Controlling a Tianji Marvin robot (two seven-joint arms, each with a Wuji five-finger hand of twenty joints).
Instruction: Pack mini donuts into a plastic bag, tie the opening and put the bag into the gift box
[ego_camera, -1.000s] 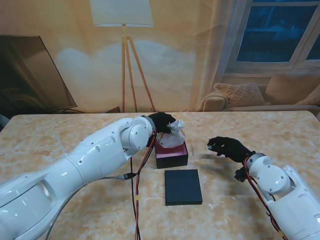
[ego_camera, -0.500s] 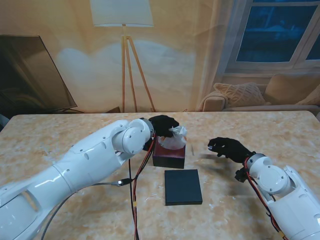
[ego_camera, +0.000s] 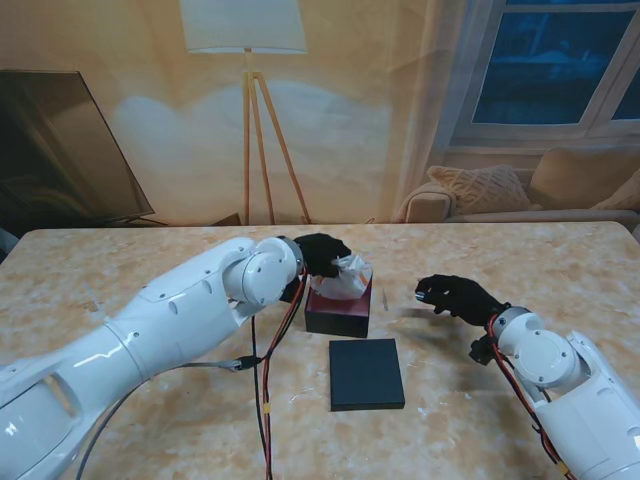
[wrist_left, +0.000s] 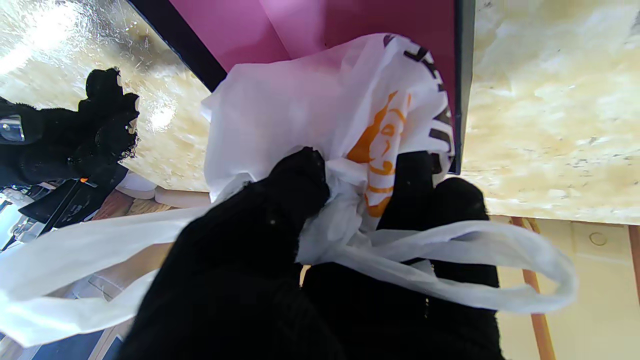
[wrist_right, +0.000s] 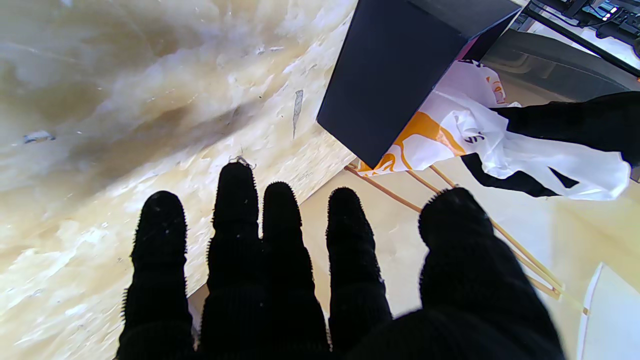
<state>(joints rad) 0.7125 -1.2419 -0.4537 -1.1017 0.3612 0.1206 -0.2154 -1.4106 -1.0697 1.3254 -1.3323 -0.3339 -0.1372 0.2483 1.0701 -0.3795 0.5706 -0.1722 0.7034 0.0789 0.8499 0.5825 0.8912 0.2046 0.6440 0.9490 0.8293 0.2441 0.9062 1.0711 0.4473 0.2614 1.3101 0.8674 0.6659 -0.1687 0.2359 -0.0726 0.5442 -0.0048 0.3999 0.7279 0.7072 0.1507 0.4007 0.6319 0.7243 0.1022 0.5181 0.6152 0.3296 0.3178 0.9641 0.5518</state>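
- My stand camera looks down from above the shoulders, taking in the whole counter (ego_camera: 520, 260) at a distance.
- My left wrist camera sits very close along the fingers (wrist_left: 300, 180), picture inverted.
- My right wrist camera looks likewise; all three share the gift box (ego_camera: 340, 315) (wrist_left: 300, 25) (wrist_right: 385, 75).

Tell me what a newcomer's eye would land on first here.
First the white plastic bag with orange print, gripped by the black-gloved left hand over the open gift box at mid-table. Next the dark lid, flat on the table nearer to me. The right hand hovers open, holding nothing, to the box's right.
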